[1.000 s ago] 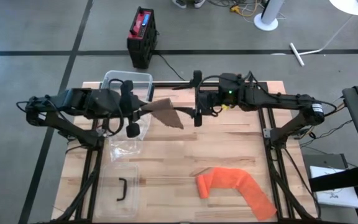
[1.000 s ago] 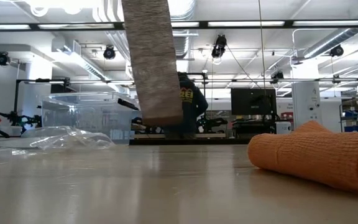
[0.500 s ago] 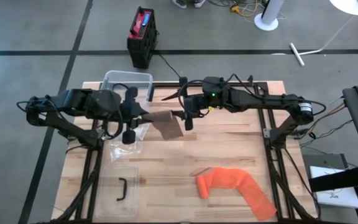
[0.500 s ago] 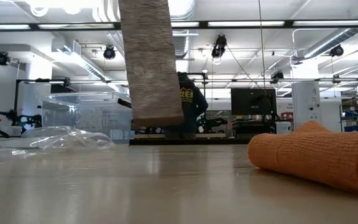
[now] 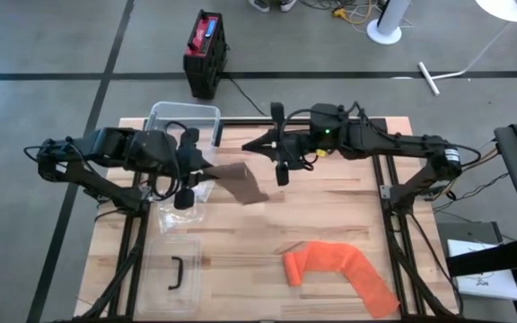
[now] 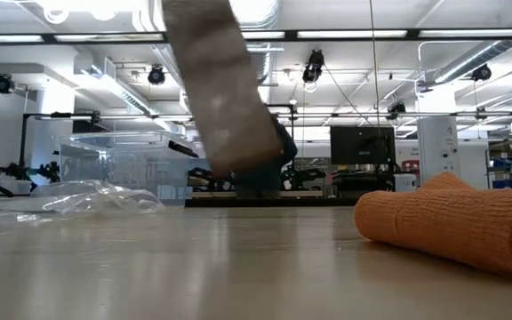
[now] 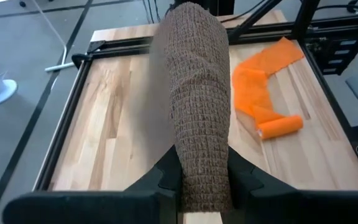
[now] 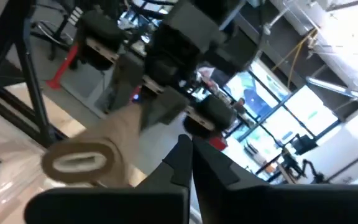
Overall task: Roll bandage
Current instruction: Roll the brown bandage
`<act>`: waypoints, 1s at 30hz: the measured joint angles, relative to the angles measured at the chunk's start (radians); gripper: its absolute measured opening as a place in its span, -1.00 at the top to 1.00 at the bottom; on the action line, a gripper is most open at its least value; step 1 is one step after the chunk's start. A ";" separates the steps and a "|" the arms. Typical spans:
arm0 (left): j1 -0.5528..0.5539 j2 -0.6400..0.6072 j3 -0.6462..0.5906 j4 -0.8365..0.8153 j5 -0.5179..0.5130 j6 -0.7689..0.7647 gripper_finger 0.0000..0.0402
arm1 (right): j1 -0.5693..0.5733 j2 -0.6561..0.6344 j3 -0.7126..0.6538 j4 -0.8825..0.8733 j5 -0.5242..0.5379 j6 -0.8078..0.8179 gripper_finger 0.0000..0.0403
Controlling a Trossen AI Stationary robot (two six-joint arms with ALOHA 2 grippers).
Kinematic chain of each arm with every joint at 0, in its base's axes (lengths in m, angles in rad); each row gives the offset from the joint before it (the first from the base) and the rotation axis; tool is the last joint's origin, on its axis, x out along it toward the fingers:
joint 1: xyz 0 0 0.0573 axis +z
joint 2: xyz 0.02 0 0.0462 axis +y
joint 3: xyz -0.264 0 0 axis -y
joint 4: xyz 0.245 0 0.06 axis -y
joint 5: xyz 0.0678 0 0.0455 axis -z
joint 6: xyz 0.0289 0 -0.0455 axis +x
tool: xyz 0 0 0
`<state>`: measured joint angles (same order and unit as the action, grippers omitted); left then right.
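Left claw [image 5: 189, 170] pinches the brown bandage [image 5: 240, 182] at its loose end, and the rolled end hangs down from there over the wooden table [image 5: 330, 215]. From the left wrist camera, the brown bandage [image 7: 197, 106] runs out between the two dark fingers [image 7: 241, 180], which press on it from both sides. Right claw [image 5: 279, 157] floats just beside the brown bandage with its fingers pressed together, holding nothing. A clear box [image 5: 184, 121] sits behind the left claw, at the table's far edge. An orange bandage [image 5: 339, 269], partly unrolled, lies on the table well apart from the brown bandage, toward the near edge. A clear lid [image 5: 173, 274] lies near the left corner. No writing on any of these things can be read.
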<state>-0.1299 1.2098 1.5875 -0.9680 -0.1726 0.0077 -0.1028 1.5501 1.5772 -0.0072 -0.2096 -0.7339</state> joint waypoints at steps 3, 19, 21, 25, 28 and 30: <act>0.000 0.000 0.000 -0.001 0.000 -0.009 0.74 | -0.001 -0.019 -0.001 -0.049 0.040 -0.001 0.99; 0.000 -0.001 0.000 0.009 -0.001 -0.040 0.74 | -0.010 -0.023 -0.002 -0.207 0.051 0.260 0.29; 0.001 -0.001 0.000 0.009 -0.002 -0.040 0.74 | -0.009 -0.021 -0.002 -0.226 0.026 0.282 0.09; 0.001 0.000 0.000 0.013 -0.023 -0.035 0.74 | 0.002 0.013 -0.002 -0.220 0.012 0.323 -0.19; 0.001 0.000 0.000 0.028 -0.026 -0.028 0.74 | 0.011 0.051 -0.003 -0.190 -0.006 0.325 -0.27; 0.001 0.000 0.000 0.034 -0.026 -0.022 0.74 | 0.017 0.074 0.000 -0.158 -0.007 0.318 -0.26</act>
<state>-0.1287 1.2098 1.5871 -0.9340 -0.1986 -0.0145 -0.0854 1.6243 1.5774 -0.1657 -0.2171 -0.4155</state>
